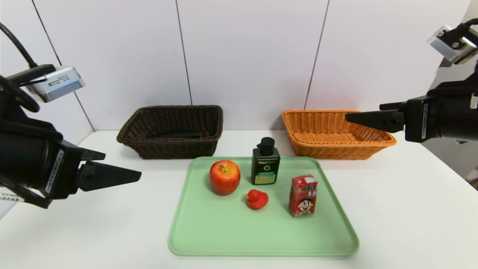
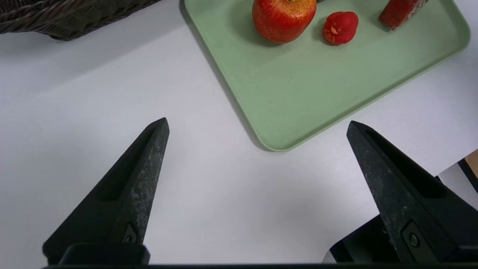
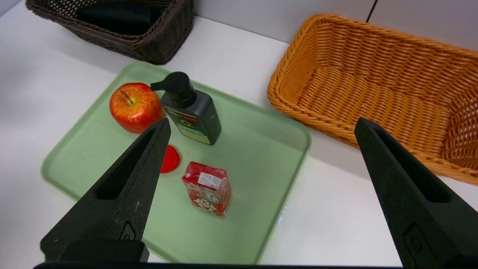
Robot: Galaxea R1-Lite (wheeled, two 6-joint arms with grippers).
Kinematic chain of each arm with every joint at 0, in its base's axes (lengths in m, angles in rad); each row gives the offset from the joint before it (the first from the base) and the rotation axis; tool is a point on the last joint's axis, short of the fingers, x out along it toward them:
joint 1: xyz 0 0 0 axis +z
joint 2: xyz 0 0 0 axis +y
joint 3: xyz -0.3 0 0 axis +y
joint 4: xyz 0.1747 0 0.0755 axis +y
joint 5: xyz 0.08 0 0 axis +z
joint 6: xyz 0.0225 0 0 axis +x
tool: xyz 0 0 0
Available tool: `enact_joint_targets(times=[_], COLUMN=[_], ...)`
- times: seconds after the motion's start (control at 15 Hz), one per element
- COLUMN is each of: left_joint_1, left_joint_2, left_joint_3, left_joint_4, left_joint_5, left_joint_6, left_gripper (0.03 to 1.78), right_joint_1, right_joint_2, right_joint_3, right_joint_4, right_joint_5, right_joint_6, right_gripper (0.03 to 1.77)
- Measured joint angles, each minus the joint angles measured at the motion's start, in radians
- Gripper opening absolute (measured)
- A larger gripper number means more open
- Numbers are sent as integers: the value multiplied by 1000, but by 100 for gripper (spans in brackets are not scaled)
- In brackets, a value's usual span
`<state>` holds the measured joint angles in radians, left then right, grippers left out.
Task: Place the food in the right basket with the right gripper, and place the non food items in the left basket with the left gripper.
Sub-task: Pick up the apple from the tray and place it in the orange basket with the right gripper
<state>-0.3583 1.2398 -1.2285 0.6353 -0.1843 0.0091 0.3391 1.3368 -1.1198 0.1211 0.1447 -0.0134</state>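
White worktop carries two baskets behind a green tray. Both my tools, left and right, hang released beside it. The bottle stands between apple and carton; reaching for it, I could topple it by brushing the apple. The small duck, low in front, might slip from a shallow pinch.
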Motion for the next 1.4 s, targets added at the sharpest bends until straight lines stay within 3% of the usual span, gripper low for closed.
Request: enact_joint_targets(times=[0.6,1.13,1.4], left_joint_1=[-1,-1,-1], left_joint_2=[-144,-157,-163], left_joint_3=[128,141,170], left_joint_4=[2,-1,-6], left_joint_5=[1,0,0], left_joint_6=[1,2,0], left_gripper=[169,169,169], right_joint_1=[193,399,434], right_joint_2=[179,390,489], right_joint_3=[-195,-361,-521], right_joint_4=[2,14,138], right_joint_5=[0,0,3], right_joint_6=[-66,-313,-360], right_gripper=[170,170,170])
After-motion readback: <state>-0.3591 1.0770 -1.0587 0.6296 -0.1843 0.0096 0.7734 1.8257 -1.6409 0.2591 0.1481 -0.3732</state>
